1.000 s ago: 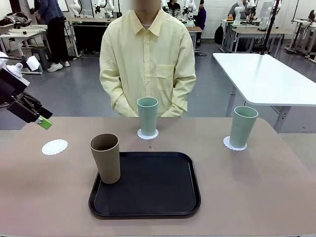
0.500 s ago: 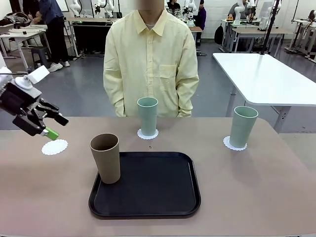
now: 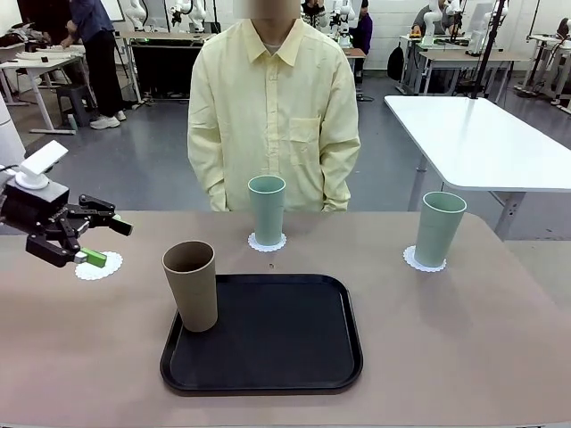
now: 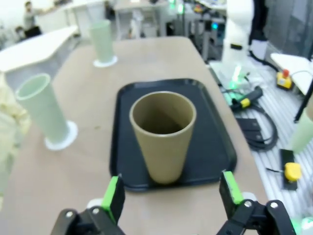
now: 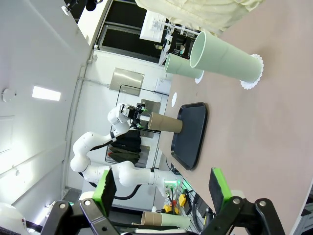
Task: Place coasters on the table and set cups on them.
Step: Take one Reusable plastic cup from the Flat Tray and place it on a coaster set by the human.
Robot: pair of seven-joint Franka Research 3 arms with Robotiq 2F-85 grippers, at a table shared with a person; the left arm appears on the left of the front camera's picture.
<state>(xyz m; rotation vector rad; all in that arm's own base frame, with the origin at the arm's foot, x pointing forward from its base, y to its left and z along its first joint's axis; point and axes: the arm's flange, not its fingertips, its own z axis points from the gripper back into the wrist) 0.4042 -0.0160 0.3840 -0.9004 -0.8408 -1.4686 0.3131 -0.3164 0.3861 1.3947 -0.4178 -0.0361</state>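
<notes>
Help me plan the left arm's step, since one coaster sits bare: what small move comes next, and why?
Probably advance the open left gripper straight toward the brown cup until its fingers straddle it. That cup stands on the black tray's corner, lined up between the fingers in the wrist view, while the left coaster has no cup.

Two mint cups [image 3: 267, 208] [image 3: 438, 227] stand upright on lacy white coasters [image 3: 267, 242] [image 3: 423, 260] along the far side of the tan bench [image 3: 464, 348]. A brown cup [image 3: 191, 285] stands upright nearer; a third coaster [image 3: 98, 266] lies bare at left.
</notes>
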